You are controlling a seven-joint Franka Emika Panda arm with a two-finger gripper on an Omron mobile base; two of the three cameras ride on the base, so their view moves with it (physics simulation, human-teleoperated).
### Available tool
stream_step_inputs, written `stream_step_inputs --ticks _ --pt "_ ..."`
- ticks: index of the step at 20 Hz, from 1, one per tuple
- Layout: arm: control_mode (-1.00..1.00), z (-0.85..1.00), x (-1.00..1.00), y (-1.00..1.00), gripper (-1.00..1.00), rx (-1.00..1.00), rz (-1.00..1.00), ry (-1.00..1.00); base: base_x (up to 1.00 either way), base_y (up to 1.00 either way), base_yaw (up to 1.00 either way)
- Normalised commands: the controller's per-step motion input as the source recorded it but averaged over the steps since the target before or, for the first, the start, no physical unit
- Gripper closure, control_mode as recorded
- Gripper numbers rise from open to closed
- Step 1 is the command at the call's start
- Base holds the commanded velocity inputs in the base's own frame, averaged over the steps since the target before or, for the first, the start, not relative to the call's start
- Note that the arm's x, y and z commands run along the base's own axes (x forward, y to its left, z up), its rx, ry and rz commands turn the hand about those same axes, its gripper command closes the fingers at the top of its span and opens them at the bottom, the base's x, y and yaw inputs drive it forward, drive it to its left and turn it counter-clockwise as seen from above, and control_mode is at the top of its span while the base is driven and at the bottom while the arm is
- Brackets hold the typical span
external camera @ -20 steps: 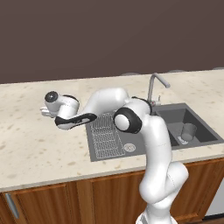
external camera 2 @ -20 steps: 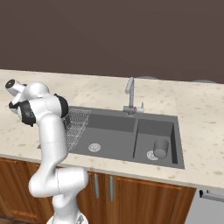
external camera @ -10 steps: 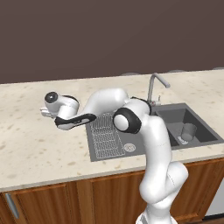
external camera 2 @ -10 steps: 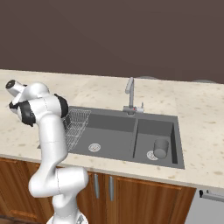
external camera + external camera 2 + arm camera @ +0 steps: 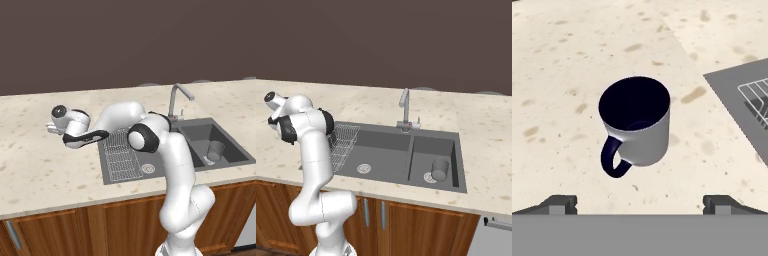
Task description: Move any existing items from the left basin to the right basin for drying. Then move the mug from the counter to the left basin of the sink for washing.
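Observation:
The light grey mug (image 5: 639,125) stands upright on the beige counter (image 5: 572,60), dark navy inside, its handle turned toward the lower left of the hand view. My gripper (image 5: 641,205) is open just short of the mug, its fingertips (image 5: 562,204) wide apart and touching nothing. In the left base view my hand (image 5: 67,120) hovers over the counter left of the sink (image 5: 235,159). The left basin (image 5: 155,152) holds its wire rack (image 5: 120,155). A plain grey cup (image 5: 216,149) stands in the right basin (image 5: 448,147).
The curved faucet (image 5: 177,97) rises behind the divider between the basins. A corner of the sink and its rack (image 5: 757,100) shows to the right of the mug. Brown cabinets (image 5: 406,225) run below the counter, and a dark wall (image 5: 125,40) stands behind it.

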Motion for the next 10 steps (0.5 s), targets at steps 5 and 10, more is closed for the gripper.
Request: stream_step_inputs --ticks 5,10 --pt "-1.00 -0.02 0.11 0.06 -1.00 0.00 0.00 0.00 0.00 0.00 0.00" --pt "-1.00 -0.04 0.01 0.02 -1.00 0.00 0.00 0.00 0.00 0.00 0.00"
